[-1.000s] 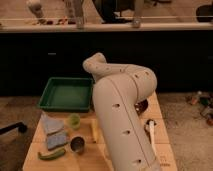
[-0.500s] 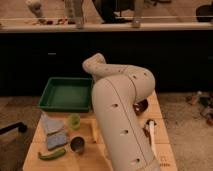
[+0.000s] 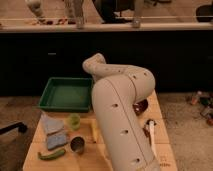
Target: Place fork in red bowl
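Observation:
The red bowl (image 3: 142, 106) sits on the wooden table (image 3: 87, 159) at the right, and my arm (image 3: 120, 115) covers its left part. In front of it, near the table's right edge, lies the fork (image 3: 152, 142), thin and silvery, with its handle toward the front. My arm rises from the bottom of the view and bends back at the elbow over the table's middle. The gripper is hidden behind the arm, so where it stands relative to the fork and bowl does not show.
A green tray (image 3: 65, 94) stands at the back left. A small green cup (image 3: 74, 120), a yellow banana (image 3: 94, 131), a steel cup (image 3: 77, 144), a blue-grey cloth (image 3: 54, 131) and a green vegetable (image 3: 51, 155) lie left of the arm. A small whitish object (image 3: 149, 125) is by the fork's far end.

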